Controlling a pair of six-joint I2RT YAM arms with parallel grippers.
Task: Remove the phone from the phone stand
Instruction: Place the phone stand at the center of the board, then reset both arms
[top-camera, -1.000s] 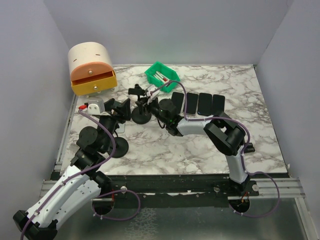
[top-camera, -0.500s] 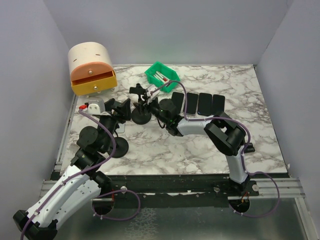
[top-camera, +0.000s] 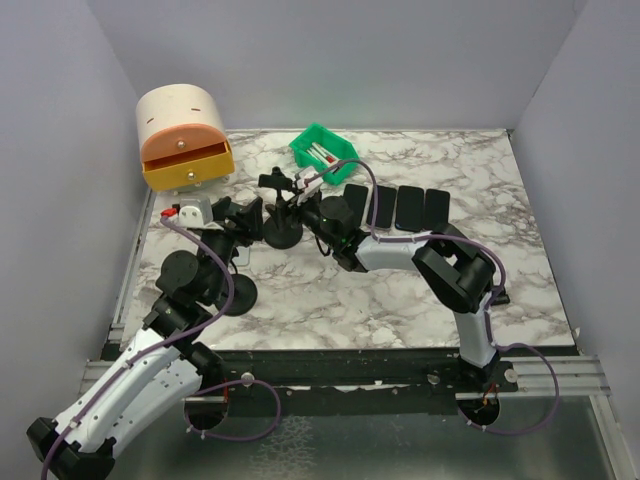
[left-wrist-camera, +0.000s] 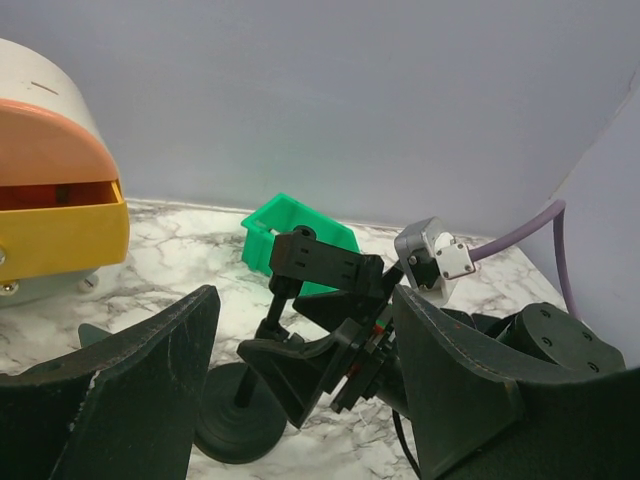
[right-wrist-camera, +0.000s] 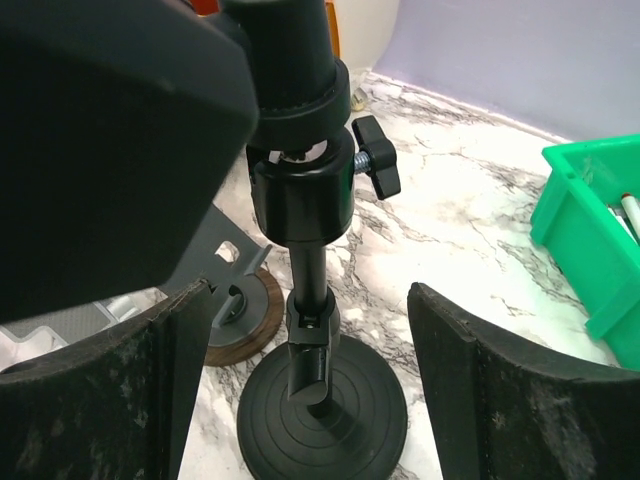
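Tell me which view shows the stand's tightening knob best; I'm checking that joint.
Right wrist: the knob sits close and sharp beside the joint. Left wrist and top external show the stand small, knob indiscernible.

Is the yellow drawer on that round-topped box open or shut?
Open: the yellow drawer juts out from the round-topped box, and the left wrist view shows a dark gap above its front.

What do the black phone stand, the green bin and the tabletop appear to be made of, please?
Black round-based phone stand: matte, likely moulded plastic, judging by its dull sheen and ringed base; the post could be metal.
Green open bin: glossy plastic, uniform bright colour, thin walls.
White grey-veined tabletop: marble pattern, smooth; real stone or printed laminate cannot be told.
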